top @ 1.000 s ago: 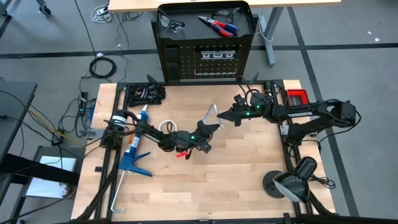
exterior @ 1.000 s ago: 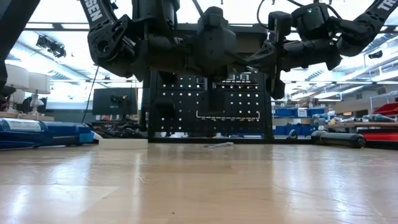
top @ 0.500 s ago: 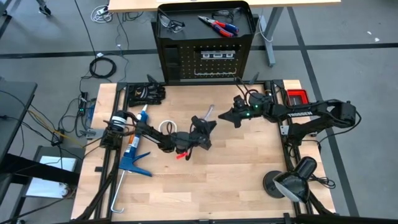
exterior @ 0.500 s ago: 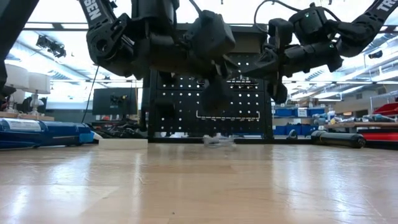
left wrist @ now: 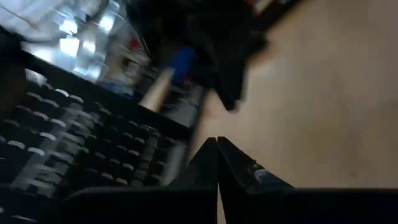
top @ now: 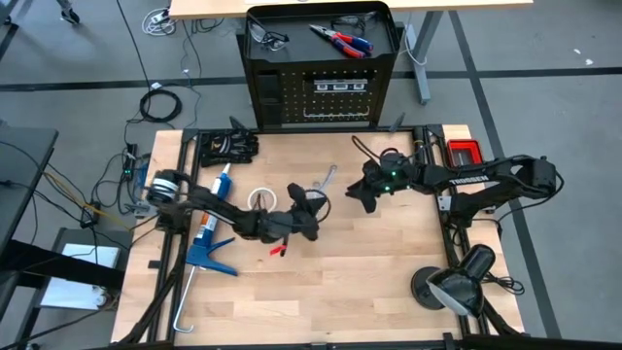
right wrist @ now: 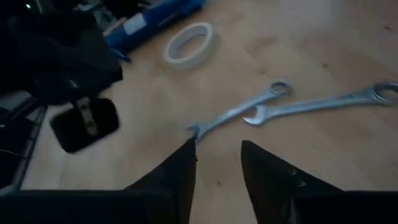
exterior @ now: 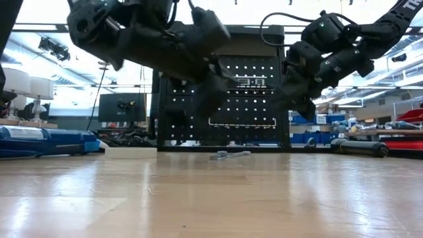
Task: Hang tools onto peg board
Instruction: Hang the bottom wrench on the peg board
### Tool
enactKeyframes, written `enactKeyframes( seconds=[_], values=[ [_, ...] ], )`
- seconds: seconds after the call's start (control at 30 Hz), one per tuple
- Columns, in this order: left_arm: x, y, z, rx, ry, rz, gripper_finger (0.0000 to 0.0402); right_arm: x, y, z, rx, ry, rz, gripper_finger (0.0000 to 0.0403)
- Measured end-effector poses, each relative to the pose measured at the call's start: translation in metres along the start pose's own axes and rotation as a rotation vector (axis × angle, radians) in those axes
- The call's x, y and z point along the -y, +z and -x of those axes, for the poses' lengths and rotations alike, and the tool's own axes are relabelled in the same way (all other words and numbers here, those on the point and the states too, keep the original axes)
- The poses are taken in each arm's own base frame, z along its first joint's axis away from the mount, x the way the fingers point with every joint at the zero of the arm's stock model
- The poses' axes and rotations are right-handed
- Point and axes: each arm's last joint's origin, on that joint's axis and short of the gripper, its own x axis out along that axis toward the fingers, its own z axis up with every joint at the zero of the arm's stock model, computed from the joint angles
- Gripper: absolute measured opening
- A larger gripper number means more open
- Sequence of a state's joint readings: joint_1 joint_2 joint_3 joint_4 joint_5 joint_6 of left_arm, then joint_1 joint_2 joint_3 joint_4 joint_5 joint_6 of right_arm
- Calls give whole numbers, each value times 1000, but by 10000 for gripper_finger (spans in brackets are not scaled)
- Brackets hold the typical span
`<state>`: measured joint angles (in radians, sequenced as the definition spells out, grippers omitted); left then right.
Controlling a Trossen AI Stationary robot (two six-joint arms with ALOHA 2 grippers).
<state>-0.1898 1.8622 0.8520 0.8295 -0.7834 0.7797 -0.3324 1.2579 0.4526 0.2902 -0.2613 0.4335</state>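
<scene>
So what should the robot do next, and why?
Probably lower the right gripper onto the nearer wrench and close. Its fingers are apart, aimed just short of that wrench, and both wrenches lie loose on the table, not yet on the peg board. The left gripper is shut, empty.

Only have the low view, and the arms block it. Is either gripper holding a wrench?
Observer: No. Both wrenches lie flat on the table.
Operator: Right gripper?
Observer: The right gripper is open and empty, near the wrenches.
Operator: Left?
Observer: The left gripper is shut with nothing in it.
Operator: Pliers hung yet?
Observer: No. The pliers lie on top of the peg board.
</scene>
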Motion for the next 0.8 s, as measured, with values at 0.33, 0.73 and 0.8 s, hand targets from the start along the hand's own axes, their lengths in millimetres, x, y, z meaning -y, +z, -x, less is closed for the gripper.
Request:
enactKeyframes(
  seconds=[0.33,0.73,0.8],
  values=[
    [-28,-27,-3,-81,-635,406,1,6,8,1,-23,-124,100,156],
    [-32,-61,-27,-237,-667,566,1,12,23,-48,-154,-160,186,156],
    [-29,-64,-27,-258,-679,572,1,14,26,-59,-193,-168,202,156]
  ],
)
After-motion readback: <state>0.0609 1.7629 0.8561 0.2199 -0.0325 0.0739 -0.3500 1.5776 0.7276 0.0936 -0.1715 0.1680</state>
